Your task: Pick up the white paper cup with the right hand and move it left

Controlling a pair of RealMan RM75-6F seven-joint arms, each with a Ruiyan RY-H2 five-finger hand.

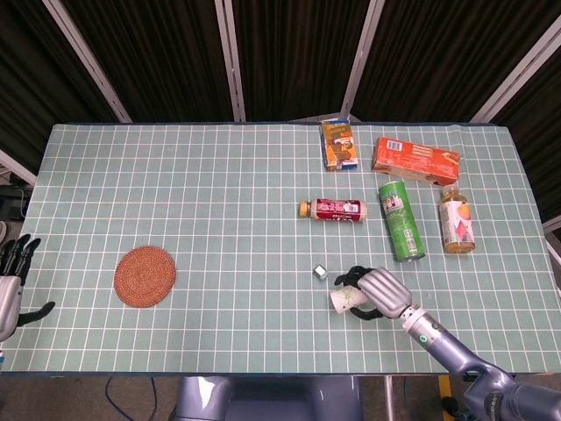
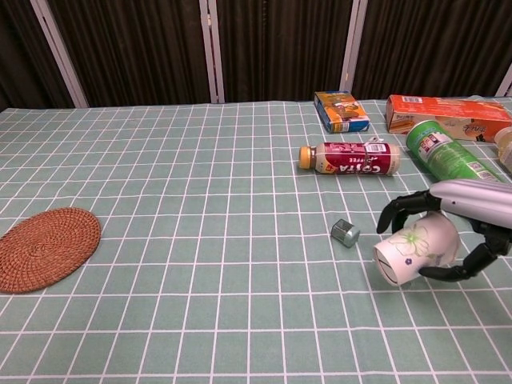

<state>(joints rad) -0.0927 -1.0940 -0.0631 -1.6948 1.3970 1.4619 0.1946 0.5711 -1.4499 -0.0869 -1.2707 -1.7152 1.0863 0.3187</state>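
The white paper cup (image 2: 412,250) with a green flower print lies on its side, base toward the left, low over the table near its front right. My right hand (image 2: 456,226) grips it, dark fingers curled over its top and under its bottom. In the head view the cup (image 1: 345,301) pokes out left of the right hand (image 1: 377,291). My left hand (image 1: 10,281) hangs off the table's left edge, fingers spread, holding nothing.
A small metal cap (image 2: 345,232) lies just left of the cup. Behind it lie a red-labelled bottle (image 2: 350,158), a green can (image 2: 445,154), a juice bottle (image 1: 456,219), an orange box (image 2: 446,115) and a small carton (image 2: 341,110). A woven coaster (image 2: 43,247) sits far left.
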